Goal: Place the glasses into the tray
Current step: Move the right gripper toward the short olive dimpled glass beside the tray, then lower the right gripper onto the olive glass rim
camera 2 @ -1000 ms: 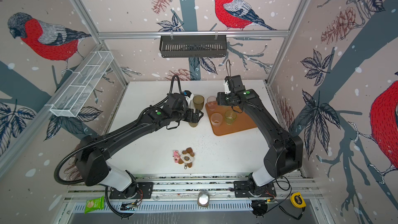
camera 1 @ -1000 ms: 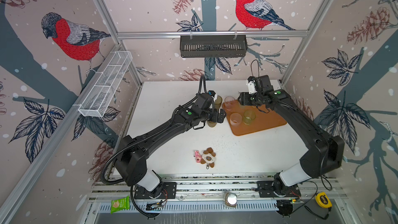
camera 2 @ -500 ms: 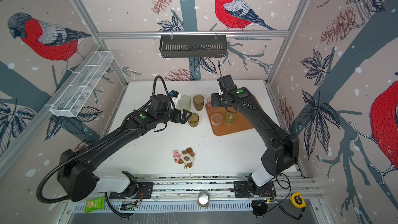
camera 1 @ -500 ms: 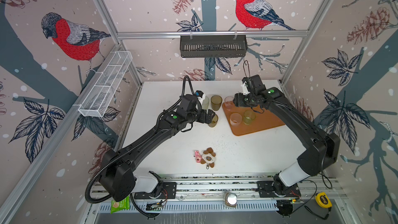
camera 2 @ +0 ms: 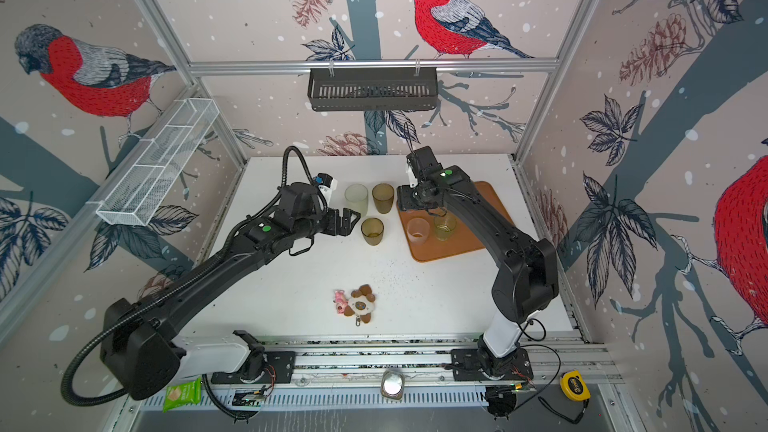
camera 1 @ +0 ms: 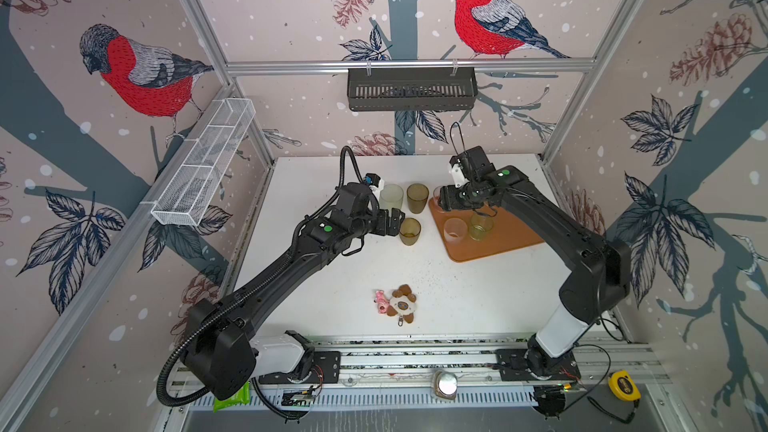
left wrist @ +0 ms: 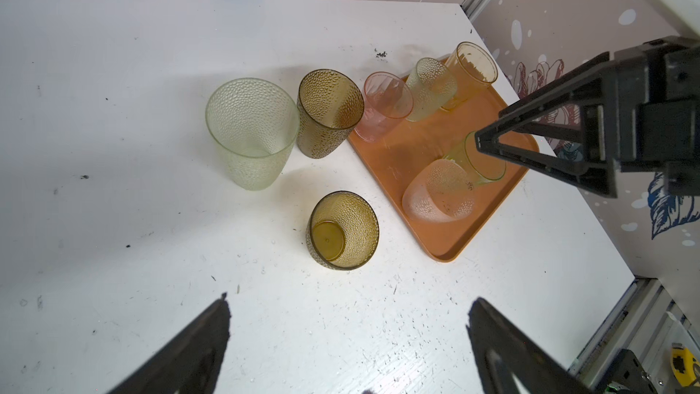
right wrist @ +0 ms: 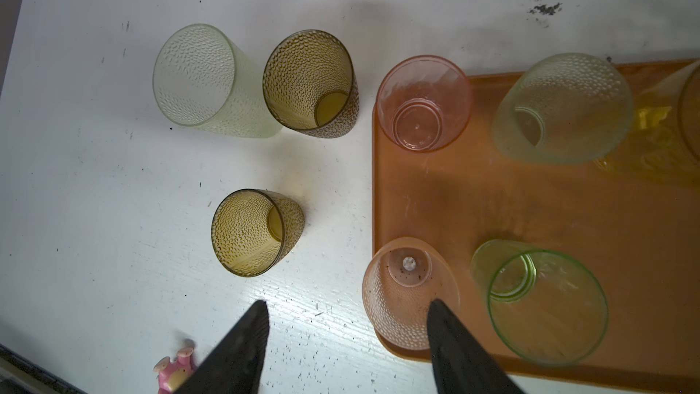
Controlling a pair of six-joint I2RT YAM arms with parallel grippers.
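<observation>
Clock directions are read off the top views, with 12 at the back wall.

tray (camera 1: pixel 498 243): orange-brown, on the right half of the table (camera 1: pixel 457 305), around 2 o'clock from table centre, turned slightly.

left hand (camera 2: pixel 352 224): jaws wide, empty. It hangs high over the table at 9 o'clock of the short brown glass (camera 1: pixel 409 231), just beside it.

right hand (right wrist: pixel 348 304): jaws part-open, nothing between them. It hangs over the tray's 10 o'clock corner. In the right wrist view one finger overlaps the frosted glass (right wrist: pixel 397 297); I can't tell whether they touch.

Five glasses are in the tray:
- pink glass (right wrist: pixel 422 102) in the 10 o'clock corner
- dimpled pale glass (right wrist: pixel 560 108) and amber glass (left wrist: pixel 471 70) along the far edge, both hidden under the right arm in both top views
- frosted glass at the 8 o'clock edge
- green glass (camera 1: pixel 481 227) just at 3 o'clock of the frosted glass

Three glasses are on the table, all mouth up:
- tall pale green glass (camera 1: pixel 391 197) and tall brown glass (camera 1: pixel 417 198) side by side, at 9 o'clock of the pink glass
- short brown glass at 6 o'clock of the tall brown glass, apart from both tall ones

Small plush toys (camera 1: pixel 397 305) lie toward the table's 6 o'clock edge, well apart from the glasses.
</observation>
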